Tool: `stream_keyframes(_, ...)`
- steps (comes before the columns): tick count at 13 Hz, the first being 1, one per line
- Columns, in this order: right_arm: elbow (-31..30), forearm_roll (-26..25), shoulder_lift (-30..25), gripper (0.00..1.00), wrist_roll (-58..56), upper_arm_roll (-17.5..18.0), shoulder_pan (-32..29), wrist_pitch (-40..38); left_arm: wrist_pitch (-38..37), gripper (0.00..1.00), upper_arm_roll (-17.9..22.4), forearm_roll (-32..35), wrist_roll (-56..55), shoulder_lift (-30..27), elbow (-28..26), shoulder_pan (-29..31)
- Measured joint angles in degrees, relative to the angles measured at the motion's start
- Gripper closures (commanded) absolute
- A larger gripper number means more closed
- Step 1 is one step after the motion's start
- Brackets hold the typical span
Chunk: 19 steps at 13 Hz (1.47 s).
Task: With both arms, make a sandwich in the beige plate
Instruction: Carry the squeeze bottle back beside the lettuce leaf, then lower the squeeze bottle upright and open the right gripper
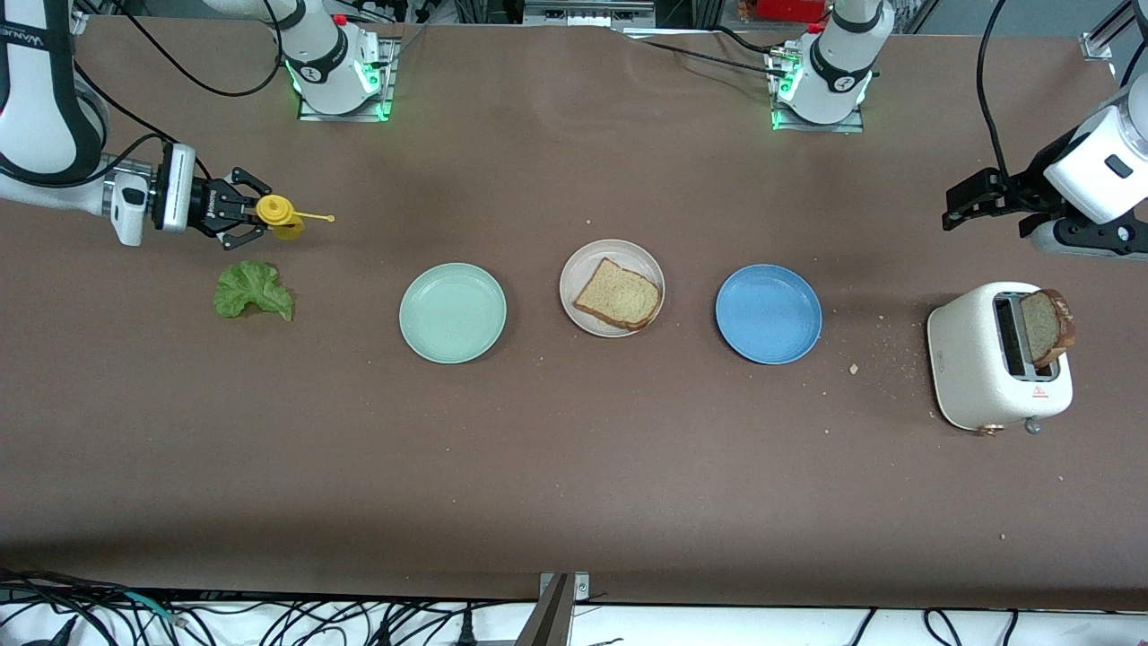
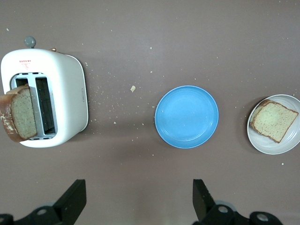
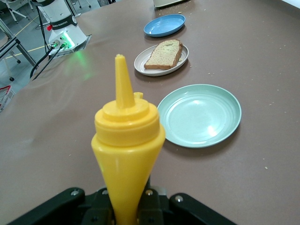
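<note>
Bread [image 1: 618, 294], one brown wholemeal slice, lies flat in the beige plate [image 1: 583, 266] at the middle of the brown surface [image 1: 574, 467]. Beside it toward the right arm's end sits a mint-green plate [image 1: 453, 313] with nothing in it, and toward the left arm's end a blue plate [image 1: 769, 313], likewise bare. Past the blue plate, at the left arm's end, stands a white toaster [image 1: 964, 368]; a second slice [image 1: 1046, 327] sticks up, tilted, out of one of its slots. Crumbs [image 1: 883, 345] are scattered on the surface between the toaster and the blue plate.

A ruffled green lettuce leaf [image 1: 254, 290] lies on the surface at the right arm's end, well apart from the plates. The right claw [image 1: 244, 218] hangs just above it, clenched on a yellow squeeze bottle [image 1: 280, 216] whose nozzle points toward the plates.

The left claw [image 1: 958, 205] is released, its fingers [image 2: 202, 197] spread wide and holding nothing, over the bare surface near the toaster.
</note>
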Motion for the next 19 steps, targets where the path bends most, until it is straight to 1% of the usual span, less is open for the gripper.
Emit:
stream_keyframes(6,0.4,2.1,0.5,1.00,0.0,1.7,0.1,1.2,0.0,0.00,0.0,0.0,0.0,0.0,0.0,0.0)
stream_keyframes(7,0.4,3.4,0.6,1.00,0.0,3.8,-1.0,1.4,0.0,0.00,0.0,0.0,0.0,0.0,0.0,0.0)
stream_keyframes(8,0.4,4.7,0.8,1.00,0.0,8.7,-4.3,2.0,0.0,0.00,0.0,0.0,0.0,0.0,0.0,0.0)
stream_keyframes(9,0.4,5.7,1.2,1.00,0.0,14.9,-9.1,2.9,0.0,0.00,0.0,0.0,0.0,0.0,0.0,0.0)
stream_keyframes(10,0.4,6.4,1.9,1.00,-0.4,20.4,-13.6,3.7,0.0,0.00,0.0,0.0,0.0,0.0,0.0,0.0)
stream_keyframes(12,0.4,7.0,3.2,1.00,-2.6,27.9,-21.4,4.1,0.0,0.00,0.0,0.0,0.0,0.0,0.0,0.0)
stream_keyframes(15,0.3,7.1,4.4,1.00,-7.6,40.4,-36.5,3.8,0.0,0.00,0.0,0.0,0.0,0.0,0.0,0.0)
stream_keyframes(17,0.2,7.1,5.8,1.00,-10.8,47.1,-45.2,2.6,0.0,0.00,0.0,0.0,0.0,0.0,0.0,0.0)
stream_keyframes(19,0.1,7.2,7.4,1.00,-14.1,54.7,-53.5,2.0,0.0,0.00,0.0,0.0,0.0,0.0,0.0,0.0)
